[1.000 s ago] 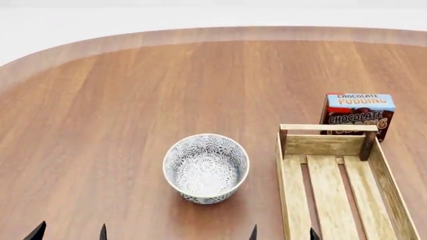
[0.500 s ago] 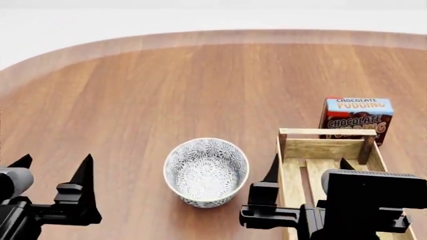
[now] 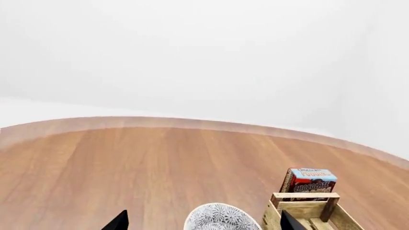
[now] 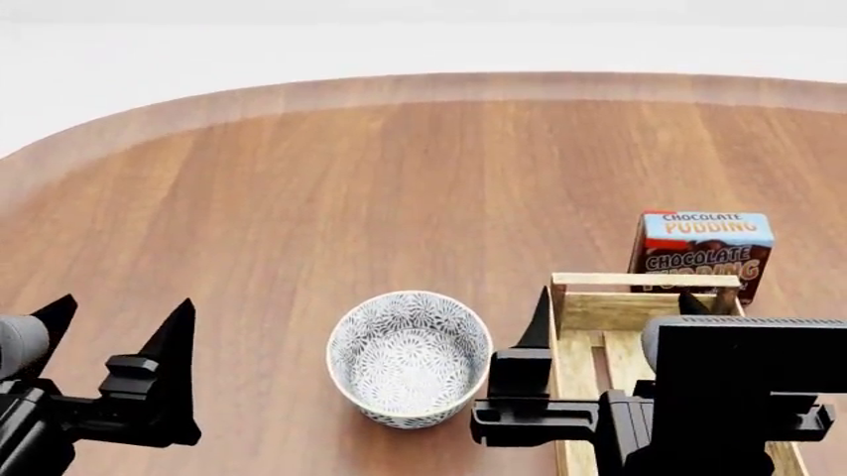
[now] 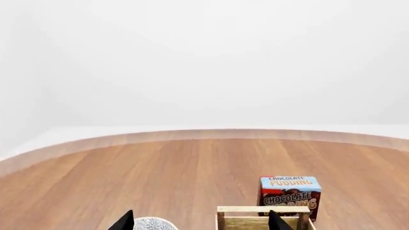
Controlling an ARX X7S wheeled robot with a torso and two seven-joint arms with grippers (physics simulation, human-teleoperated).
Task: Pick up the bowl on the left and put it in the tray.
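The bowl (image 4: 409, 358) sits upright on the wooden counter (image 4: 344, 188), near the front edge of the head view and just left of the tray (image 4: 572, 327); a narrow strip of counter shows between the two, so they are apart. Nothing is visible inside the bowl. The tray lies lengthwise, running away from the robot, with its far end wall and corner posts visible; much of its floor is hidden behind the right arm. A pudding box (image 4: 703, 255) stands upright just beyond the tray's far end; whether it touches the tray cannot be told. The left gripper (image 4: 113, 332) hangs at the lower left of the head view, well clear of the bowl, its two dark pointed fingers (image 4: 173, 332) spread apart with nothing between them. The right gripper (image 4: 612, 315) hangs over the near part of the tray; its fingers (image 4: 537, 322) are also spread, one beside the tray's left wall close to the bowl's right side, the other over the tray's far right corner. It holds nothing. In the left wrist view the bowl's rim (image 3: 221, 218) appears between that arm's fingertips, with tray and box off to one side. In the right wrist view only a sliver of the bowl (image 5: 152, 224) shows beside one fingertip.
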